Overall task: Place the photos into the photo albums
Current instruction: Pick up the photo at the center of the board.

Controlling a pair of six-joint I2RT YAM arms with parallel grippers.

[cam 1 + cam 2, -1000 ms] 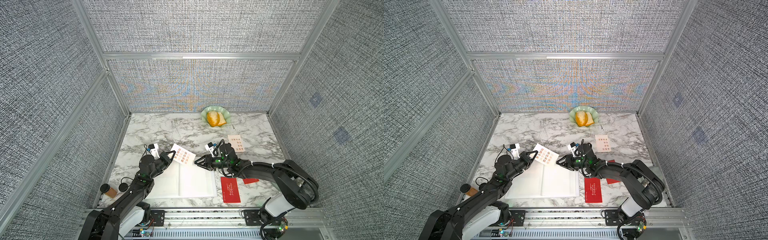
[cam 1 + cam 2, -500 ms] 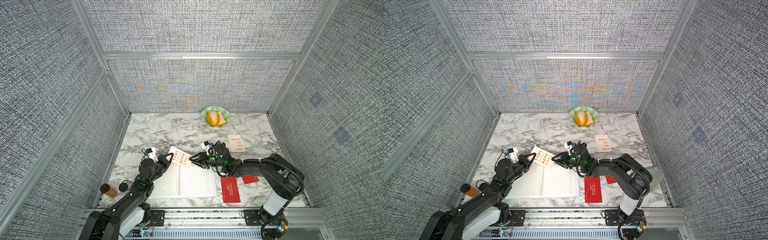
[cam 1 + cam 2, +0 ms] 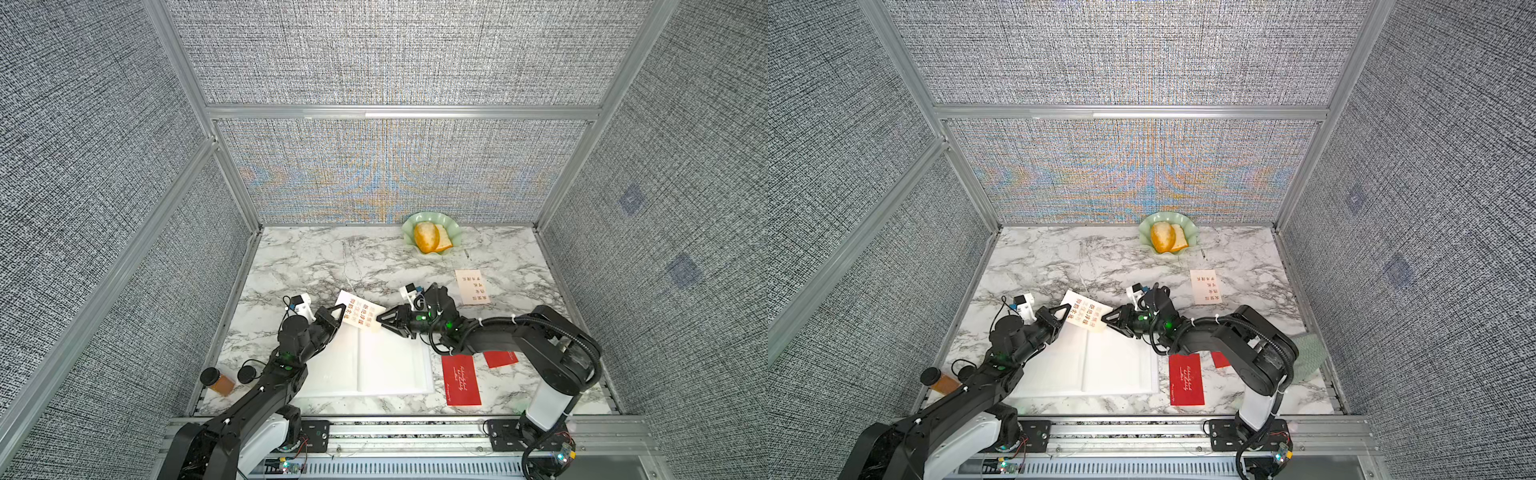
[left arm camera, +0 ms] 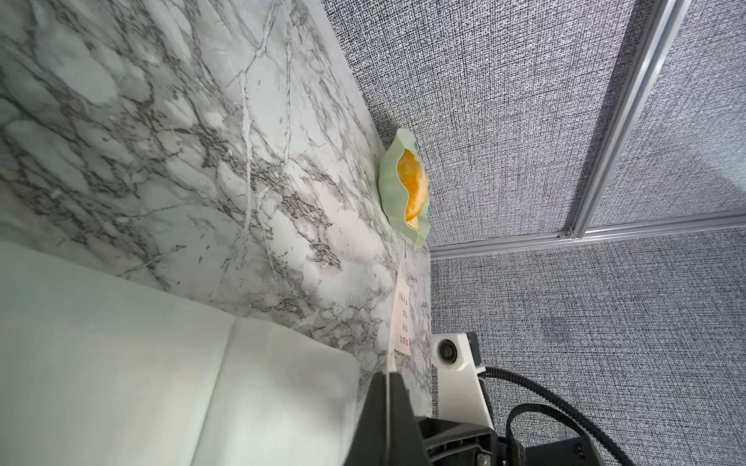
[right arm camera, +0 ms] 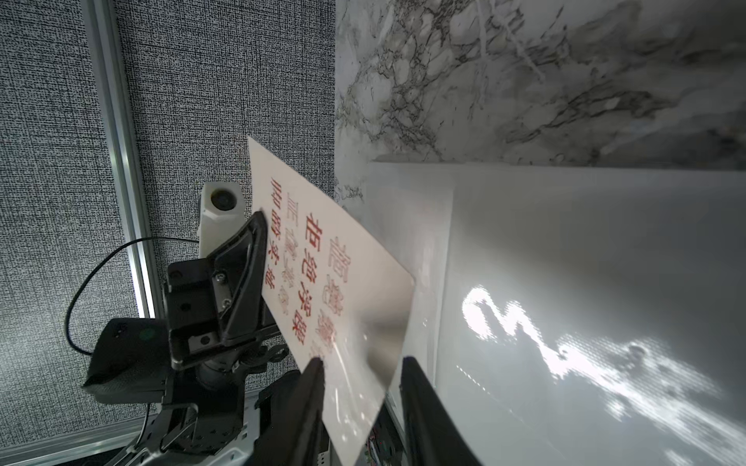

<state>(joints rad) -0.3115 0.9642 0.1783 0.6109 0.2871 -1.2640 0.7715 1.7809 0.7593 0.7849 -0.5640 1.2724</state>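
Observation:
A cream photo (image 3: 360,313) (image 3: 1086,318) (image 5: 323,262) with red characters hangs tilted over the far edge of the open photo album (image 3: 374,365) (image 3: 1092,365) (image 4: 121,363) (image 5: 565,282), whose white pages lie flat. My left gripper (image 3: 340,316) (image 3: 1065,313) (image 4: 386,379) is shut on the photo's left end. My right gripper (image 3: 380,322) (image 3: 1105,322) (image 5: 359,365) is open and straddles the opposite corner; one finger touches the photo, the other stands apart. Another cream photo (image 3: 472,286) (image 3: 1205,286) lies at the back right. Two red photos (image 3: 461,380) (image 3: 500,358) lie right of the album, one partly under my right arm.
A green bowl (image 3: 432,237) (image 4: 397,193) holding bread stands at the back wall. A brown bottle (image 3: 216,380) and a loose black cap (image 3: 248,374) lie at the front left. A green cloth (image 3: 1308,357) shows behind my right arm. Walls enclose three sides.
My right gripper has travelled left to the photo's free end and its jaws have narrowed around it. My left gripper has shifted the photo slightly left.

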